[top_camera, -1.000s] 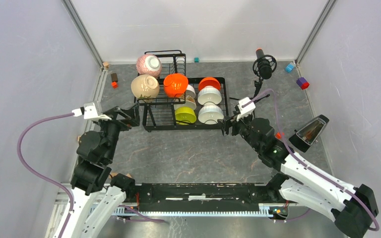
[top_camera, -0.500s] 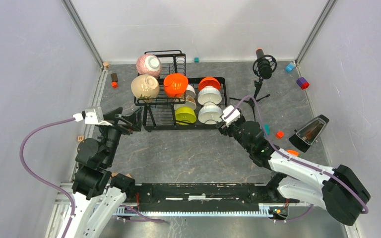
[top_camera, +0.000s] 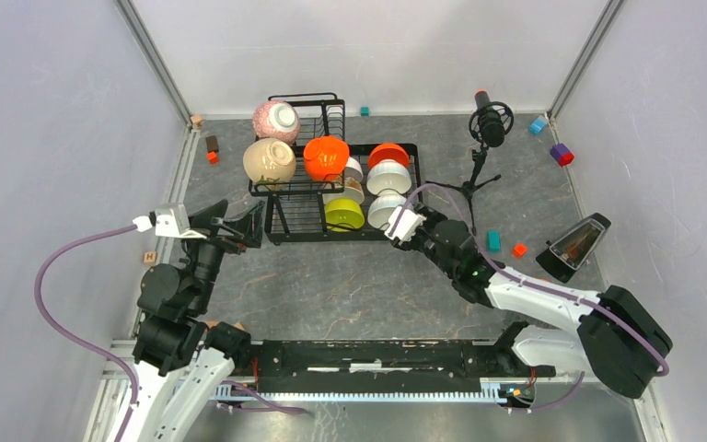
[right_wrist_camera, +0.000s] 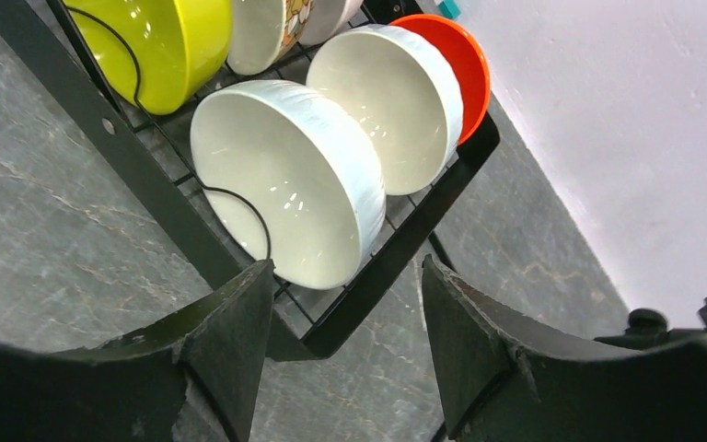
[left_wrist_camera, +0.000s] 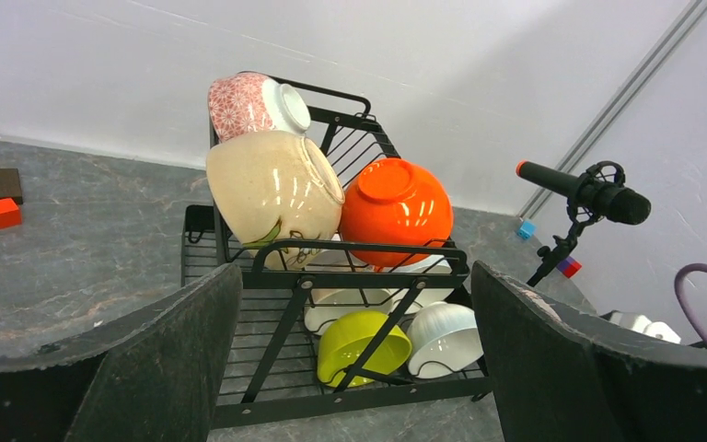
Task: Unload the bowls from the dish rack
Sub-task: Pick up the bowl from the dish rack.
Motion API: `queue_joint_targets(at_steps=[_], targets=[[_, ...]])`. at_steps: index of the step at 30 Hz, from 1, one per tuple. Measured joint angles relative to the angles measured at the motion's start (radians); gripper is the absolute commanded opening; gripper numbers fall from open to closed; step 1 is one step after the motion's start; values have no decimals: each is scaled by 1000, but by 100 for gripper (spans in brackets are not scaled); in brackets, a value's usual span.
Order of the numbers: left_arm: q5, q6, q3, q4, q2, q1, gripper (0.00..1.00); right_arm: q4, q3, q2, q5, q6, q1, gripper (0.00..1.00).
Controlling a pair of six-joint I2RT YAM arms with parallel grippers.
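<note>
Hovering at the dish rack's [top_camera: 331, 238] lower right corner, the right gripper [right_wrist_camera: 345, 272] stands part-open, empty, before a white ribbed bowl [right_wrist_camera: 276, 175]; left gripper [left_wrist_camera: 354, 272] gapes wide, empty.

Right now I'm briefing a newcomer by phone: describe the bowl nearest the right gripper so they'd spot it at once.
Find the black wire dish rack and look at the near right corner of its lower tray. The white ribbed bowl stands on edge there, in front of a second white bowl, with a lime green bowl to its left.
</note>
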Motion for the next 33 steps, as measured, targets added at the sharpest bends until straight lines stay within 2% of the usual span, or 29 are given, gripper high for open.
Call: queue_joint_targets(at_steps=[10,19,33], targets=[[-5,5,-1,5,-16,-12,100,-32,100,123,40,-193,4,58],[-13,6,-2,5,-30,-17,100,-10,112,212,98,-257,4,53],[-28,6,-3,5,-30,-17,100,127,135,319,164,-315,4,44]])
